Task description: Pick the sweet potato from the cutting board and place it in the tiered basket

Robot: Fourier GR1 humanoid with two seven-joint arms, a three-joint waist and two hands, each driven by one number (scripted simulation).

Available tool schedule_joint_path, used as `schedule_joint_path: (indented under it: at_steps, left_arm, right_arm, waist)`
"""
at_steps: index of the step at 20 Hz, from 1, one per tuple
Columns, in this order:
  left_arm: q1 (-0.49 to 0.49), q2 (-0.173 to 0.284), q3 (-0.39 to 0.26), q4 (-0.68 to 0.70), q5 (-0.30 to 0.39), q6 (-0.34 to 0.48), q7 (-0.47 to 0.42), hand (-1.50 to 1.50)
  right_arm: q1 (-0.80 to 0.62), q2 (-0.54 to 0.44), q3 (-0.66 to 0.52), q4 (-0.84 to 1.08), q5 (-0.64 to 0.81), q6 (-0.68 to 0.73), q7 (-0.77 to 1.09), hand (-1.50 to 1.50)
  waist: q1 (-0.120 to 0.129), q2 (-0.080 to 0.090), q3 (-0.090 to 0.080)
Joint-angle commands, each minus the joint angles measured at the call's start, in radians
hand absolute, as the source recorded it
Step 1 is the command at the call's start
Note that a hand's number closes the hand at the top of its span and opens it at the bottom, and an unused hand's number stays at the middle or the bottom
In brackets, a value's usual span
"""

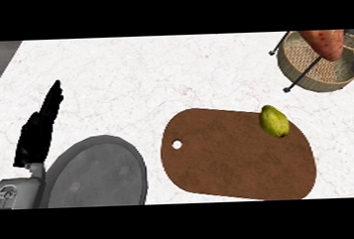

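Sweet potato [323,43] sits at top right, over the tiered basket [310,72]; can't tell if it's touching the weave. Right hand isn't visible, so no read on its fingers. Cutting board [233,164] carries only a green pear [274,120] near its far right edge. Left hand [41,128] rests at left beside grey plate [97,174], fingers straight and pressed together.

— What's lying on the white marble counter [171,72]?
— A brown oval cutting board [233,161] is carrying a green pear [274,121]; an orange-red sweet potato [325,43] is sitting above the round woven tiered basket [310,69].
— The left hand [43,126]?
— Resting open beside a grey round plate [97,174].
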Motion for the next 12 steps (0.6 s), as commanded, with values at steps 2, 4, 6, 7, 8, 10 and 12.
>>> schedule_joint_path:
  at_steps: [2, 4, 6, 7, 8, 10, 12]
  left_arm:
    - [-0.005, 0.006, 0.005, 0.000, -0.006, -0.013, 0.003, 0.00]
    - [0.004, 0.018, 0.017, 0.004, -0.003, -0.018, -0.021, 0.00]
    - [-0.030, 0.004, 0.000, -0.032, -0.007, -0.017, 0.038, 0.00]
    - [0.035, 0.006, 0.013, -0.042, 0.012, -0.030, -0.002, 0.00]
    - [-0.039, 0.019, 0.039, 0.004, 0.016, -0.036, 0.026, 0.00]
    - [-0.046, 0.000, 0.015, -0.019, 0.009, -0.041, 0.060, 0.00]
    - [0.005, -0.004, 0.032, 0.025, 0.007, -0.038, -0.048, 0.00]
  right_arm:
    - [0.011, -0.075, 0.011, 0.152, 0.134, -0.023, -0.120, 1.50]
    - [-0.011, -0.106, 0.045, 0.170, 0.200, 0.002, -0.095, 1.50]
    - [-0.078, -0.125, 0.003, 0.345, 0.216, -0.023, -0.188, 1.50]
    - [-0.055, -0.136, -0.007, 0.378, 0.228, -0.054, -0.234, 1.50]
    - [-0.044, -0.093, -0.009, 0.391, 0.253, -0.102, -0.236, 1.50]
    - [-0.109, -0.093, -0.022, 0.495, 0.267, -0.087, -0.302, 1.50]
    - [-0.128, -0.128, -0.058, 0.561, 0.241, -0.050, -0.389, 1.50]
  waist:
    - [0.003, 0.002, 0.000]
    - [0.003, 0.000, 0.000]
    - [0.018, 0.006, 0.000]
    - [0.019, 0.004, 0.000]
    - [0.006, 0.003, 0.000]
    - [0.011, 0.004, 0.000]
    - [0.012, 0.005, 0.000]
